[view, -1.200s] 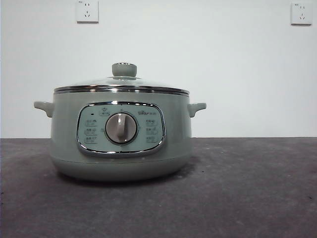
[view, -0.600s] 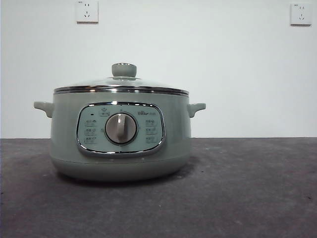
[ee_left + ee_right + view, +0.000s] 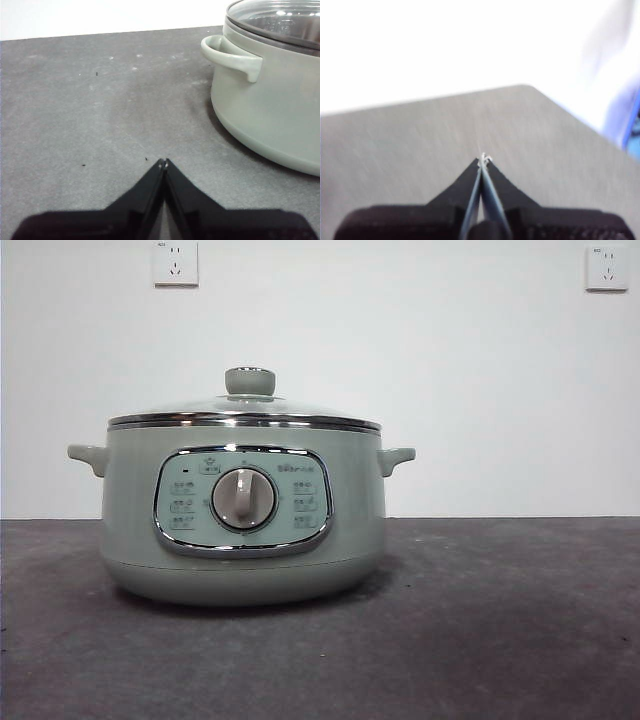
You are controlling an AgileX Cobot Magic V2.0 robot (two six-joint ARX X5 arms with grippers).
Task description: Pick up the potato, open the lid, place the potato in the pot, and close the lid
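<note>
Both grippers, left gripper (image 3: 164, 162) and right gripper (image 3: 483, 161), are pressed together, empty. Nothing has changed: lid (image 3: 245, 410) stays seated on pot (image 3: 243, 515); potato unseen, task finished or unstarted.

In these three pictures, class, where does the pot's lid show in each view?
Front view: the lid sits closed on the pot, left of centre.
Left wrist view: its glass edge shows at a corner.
Right wrist view: not in it.
Shared landmark: the pot's side handle.
</note>
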